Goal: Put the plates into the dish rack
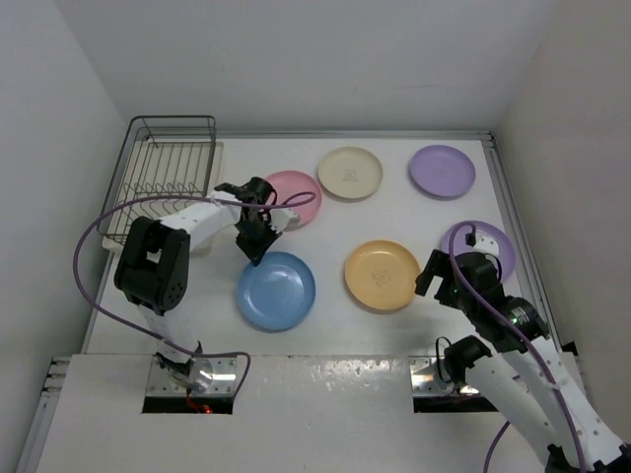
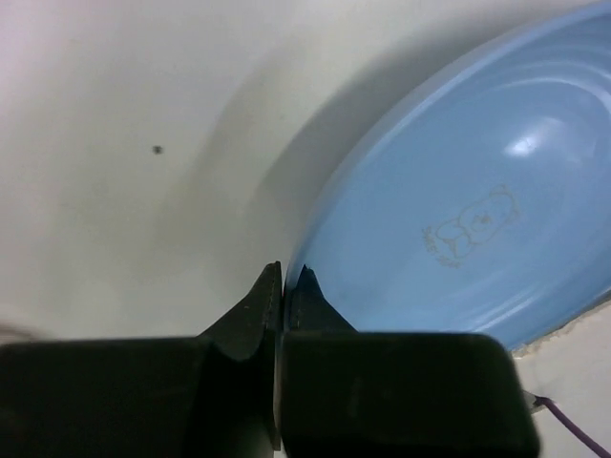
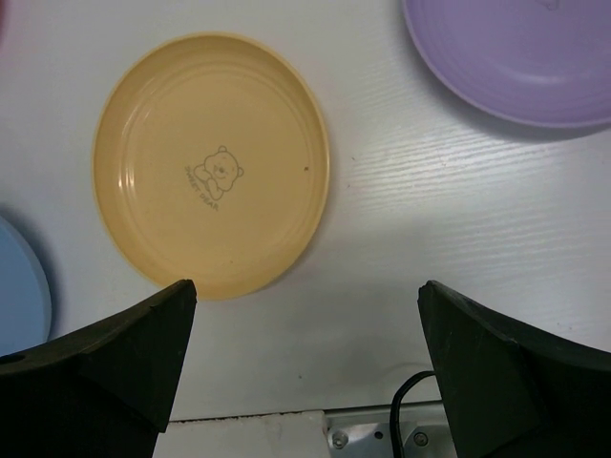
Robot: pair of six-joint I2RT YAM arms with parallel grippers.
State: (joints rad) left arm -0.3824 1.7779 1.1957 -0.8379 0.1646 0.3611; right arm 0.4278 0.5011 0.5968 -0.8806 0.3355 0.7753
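The blue plate (image 1: pixel 278 294) is tilted up off the white table (image 1: pixel 394 222) in front of the left arm, with a faint bear outline (image 2: pixel 470 224) at its centre. The left gripper (image 1: pixel 254 252) sits at the far rim of the blue plate. In the left wrist view its 2 fingertips are pinched together on that rim, and a broad shadow falls on the table beside the plate edge. The pink plate (image 1: pixel 301 187) lies just beyond the blue plate, partly under the left arm. The dish rack (image 1: pixel 173 119) stands beyond and to the left of the blue plate, at the far left corner of the table. The yellow-orange plate (image 1: pixel 383 275) lies flat just to the right of the blue plate, apart from it. The right gripper (image 1: pixel 432 281) hangs to the right of the blue plate, past the yellow-orange plate, with its 2 fingers spread wide and nothing between them. The near purple plate (image 1: pixel 493 246) lies further right, partly hidden by the right arm. The cream plate (image 1: pixel 350 172) and the far purple plate (image 1: pixel 442 170) lie well beyond and to the right of the blue plate.
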